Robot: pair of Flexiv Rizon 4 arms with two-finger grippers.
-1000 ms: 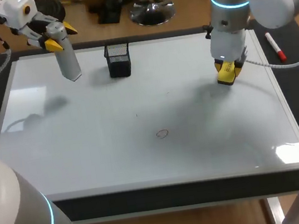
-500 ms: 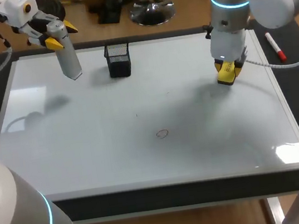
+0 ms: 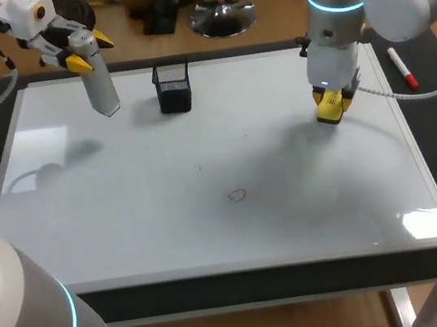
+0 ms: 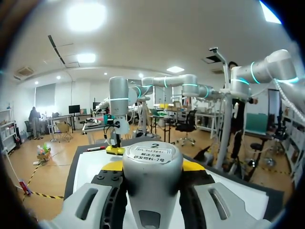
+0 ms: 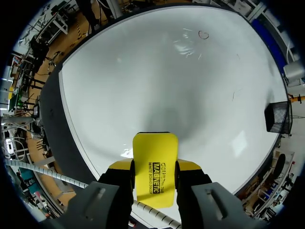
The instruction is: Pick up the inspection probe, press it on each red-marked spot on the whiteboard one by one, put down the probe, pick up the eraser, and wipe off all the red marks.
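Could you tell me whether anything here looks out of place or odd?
Nothing looks spilled or damaged. The one oddity: the left gripper holds the probe tilted over the whiteboard, not put down, while the right gripper holds the eraser.

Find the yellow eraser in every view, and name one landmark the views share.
Head view: the eraser is at the whiteboard's right side, held in the right gripper.
Left wrist view: the eraser is small and far across the board, beyond the probe.
Right wrist view: the eraser is clamped between that gripper's own fingers.
Shared landmark: the whiteboard, seen in all three views.
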